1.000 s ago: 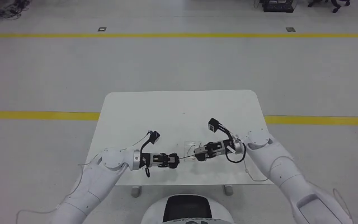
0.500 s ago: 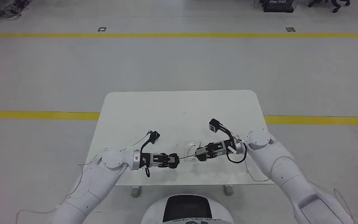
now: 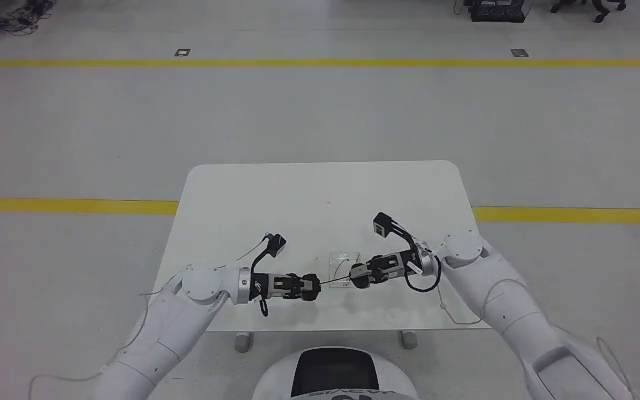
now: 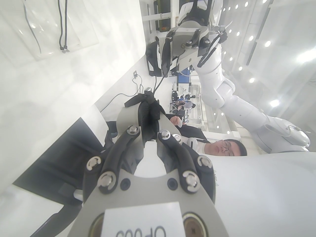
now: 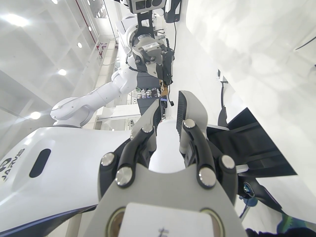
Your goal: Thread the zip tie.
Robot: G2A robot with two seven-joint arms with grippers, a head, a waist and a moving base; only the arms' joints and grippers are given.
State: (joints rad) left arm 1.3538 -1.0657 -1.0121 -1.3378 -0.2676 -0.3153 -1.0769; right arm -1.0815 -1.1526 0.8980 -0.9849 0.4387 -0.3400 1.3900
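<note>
Gripping one zip tie (image 4: pixel 158 86), left hand (image 4: pixel 148 104), perhaps three spares (image 4: pixel 66 13).

Smooth white desk (image 3: pixel 300 190), faintly glossy. Thin black plastic zip tie (image 4: pixel 159 82). Clear, shiny plastic tray (image 4: pixel 84 35). Right gripper (image 5: pixel 169 106) pads (image 5: pixel 182 110): ribbed black rubber.

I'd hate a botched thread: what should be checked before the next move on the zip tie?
1. Left gripper shut on tie: ok.
2. Right gripper holding tie: cannot tell.
3. Grippers facing each other, close: ok.
4. Tie's ends lined up: cannot tell.
5. Spare ties in tray, aside: ok.
</note>
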